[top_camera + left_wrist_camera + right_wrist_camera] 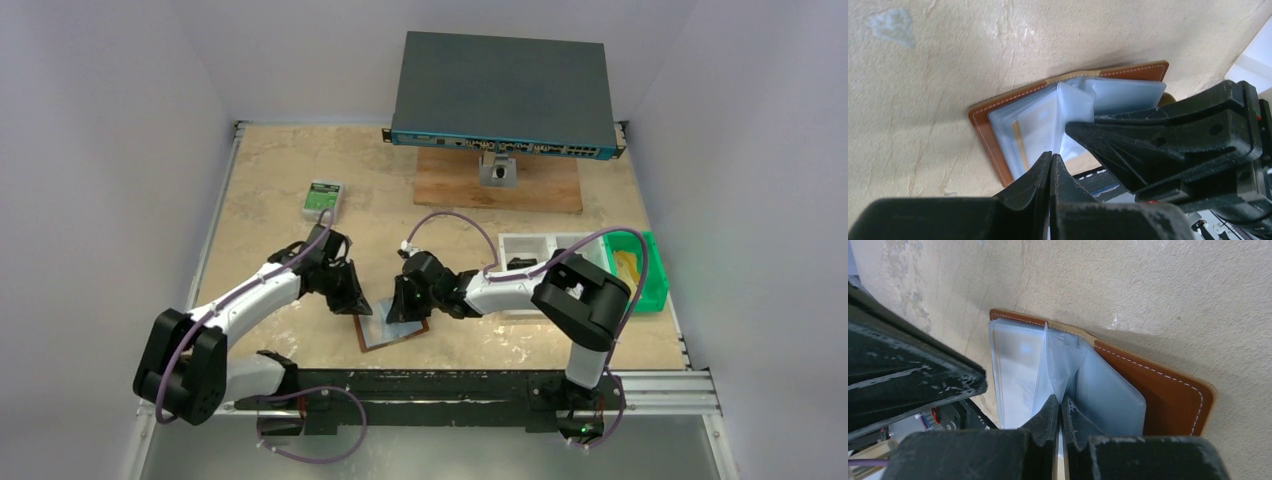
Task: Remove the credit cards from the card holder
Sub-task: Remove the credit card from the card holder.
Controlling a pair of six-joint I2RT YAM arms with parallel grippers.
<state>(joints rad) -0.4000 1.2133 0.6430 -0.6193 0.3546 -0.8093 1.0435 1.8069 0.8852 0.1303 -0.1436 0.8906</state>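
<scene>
Leather card holder (one) pinched by right hand.

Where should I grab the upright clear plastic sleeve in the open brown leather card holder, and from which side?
Pinch the upright clear plastic sleeve along its raised free edge, coming from above the open brown leather card holder. It stands as a thin leaf off the flat pockets, bound at the centre fold, so a narrow pinch should fit across it.
</scene>
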